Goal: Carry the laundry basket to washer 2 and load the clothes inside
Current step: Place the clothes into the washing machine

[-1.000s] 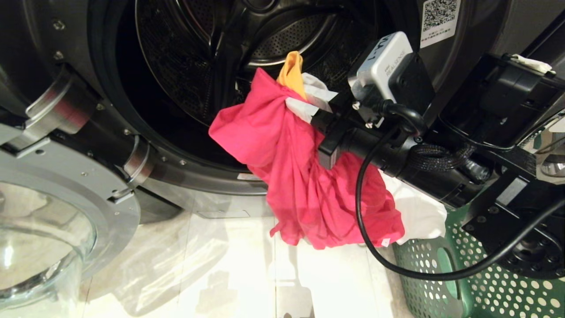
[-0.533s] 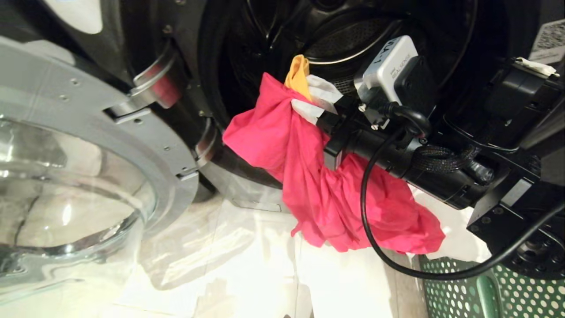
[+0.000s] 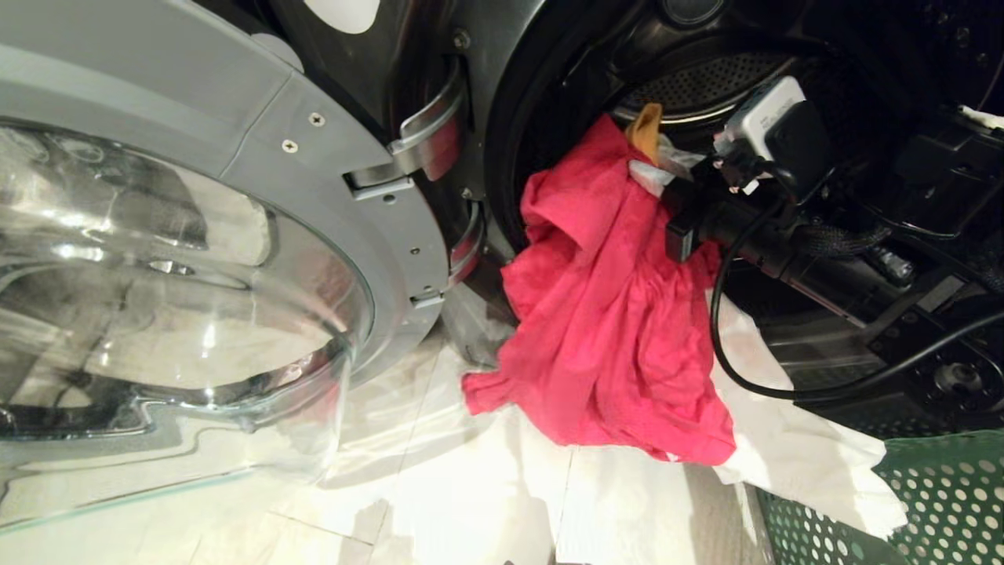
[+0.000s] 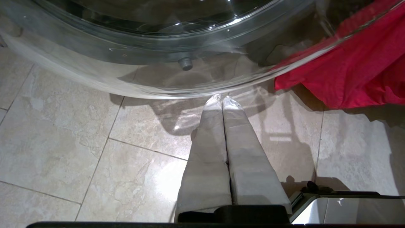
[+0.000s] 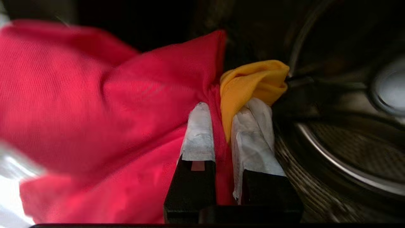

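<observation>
- The right end effector [image 5: 221,126] pinches the clothes [image 3: 612,314] at the washer [image 3: 502,47] mouth; trailing cloth may snag on its rim.
- The white garment [image 3: 800,463] hangs low, probably touching the laundry basket [image 3: 933,494].
- The left end effector [image 4: 221,101] hangs pressed together.

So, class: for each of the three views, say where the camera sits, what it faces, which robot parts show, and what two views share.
Head: on the robot's head, looking down at the washer's open mouth, door, basket; the right arm shows.
Left wrist: behind the shut left fingers, facing floor tiles under the door.
Right wrist: behind the right fingers, which clamp the clothes, facing the drum.
Shared: all three show the red garment.
</observation>
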